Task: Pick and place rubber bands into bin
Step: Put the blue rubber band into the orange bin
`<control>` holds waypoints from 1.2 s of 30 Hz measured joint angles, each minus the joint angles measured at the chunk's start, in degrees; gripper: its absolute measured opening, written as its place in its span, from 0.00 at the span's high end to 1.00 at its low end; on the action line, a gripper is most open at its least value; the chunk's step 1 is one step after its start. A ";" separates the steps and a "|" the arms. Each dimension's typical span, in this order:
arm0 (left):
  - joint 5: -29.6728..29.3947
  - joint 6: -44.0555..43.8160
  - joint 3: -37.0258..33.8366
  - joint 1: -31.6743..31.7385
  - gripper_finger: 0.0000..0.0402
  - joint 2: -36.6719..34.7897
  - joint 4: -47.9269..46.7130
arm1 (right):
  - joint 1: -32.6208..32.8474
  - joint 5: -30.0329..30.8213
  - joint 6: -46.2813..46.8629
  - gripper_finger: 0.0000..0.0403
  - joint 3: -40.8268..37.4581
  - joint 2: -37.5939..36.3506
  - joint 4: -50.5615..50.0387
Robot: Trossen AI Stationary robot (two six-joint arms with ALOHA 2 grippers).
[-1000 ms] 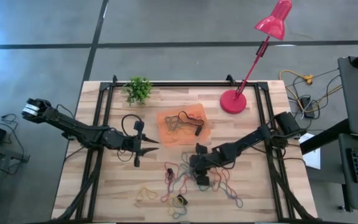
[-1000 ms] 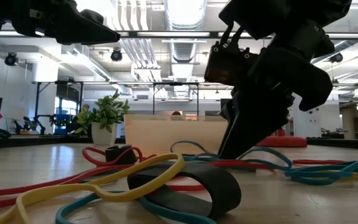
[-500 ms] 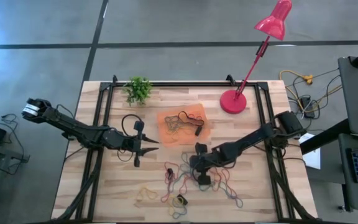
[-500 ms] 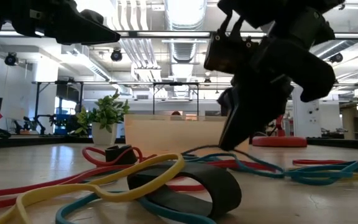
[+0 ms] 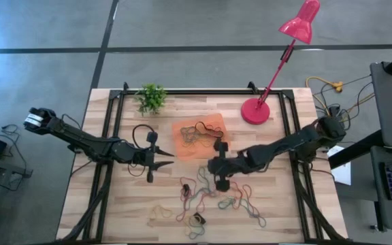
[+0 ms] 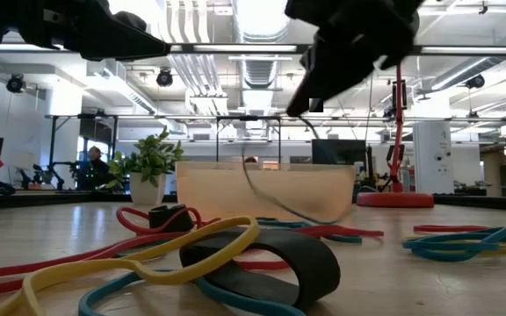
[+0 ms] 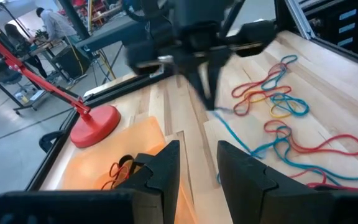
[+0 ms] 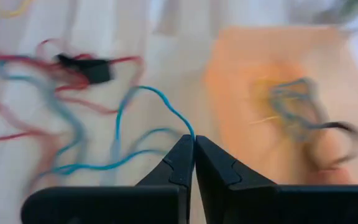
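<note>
Over the pale wooden worktop, the left gripper hovers left of the shallow translucent orange bin, its jaws spread and empty. Several rubber bands already lie in the bin. Just in front of the bin's near edge, the right gripper has its jaws pressed together, pinching a thin blue rubber band that trails down to the mixed-colour rubber bands on the worktop.

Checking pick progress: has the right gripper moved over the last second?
Yes. The right gripper, shut on a blue rubber band, has risen off the table and shifted toward the bin, away from the loose pile.
</note>
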 joint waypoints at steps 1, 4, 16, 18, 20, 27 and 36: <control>0.00 0.00 0.00 0.00 0.77 0.00 0.05 | -0.63 0.85 -0.92 0.98 0.38 -0.64 -0.55; -0.02 0.00 0.00 0.00 0.77 0.00 -0.02 | -2.73 3.14 -3.88 0.98 1.31 -2.54 -1.16; -0.02 0.04 -0.28 0.00 0.77 0.00 -0.04 | -15.22 3.30 -9.94 0.98 1.72 -4.97 -1.45; 0.00 0.59 -0.34 0.00 0.77 0.00 -0.06 | -17.06 2.94 -10.28 0.98 1.67 -4.97 -1.33; -0.01 1.01 -0.47 0.00 0.77 0.00 -0.07 | -18.70 2.81 -10.30 0.98 1.54 -4.97 -1.46; 0.00 1.02 -0.52 0.00 0.77 0.00 -0.09 | -22.35 1.20 -10.67 0.98 0.57 -4.93 -1.47; 0.00 1.04 -0.59 0.00 0.77 0.00 0.00 | -23.79 1.06 -10.51 0.98 -1.31 -4.93 -1.32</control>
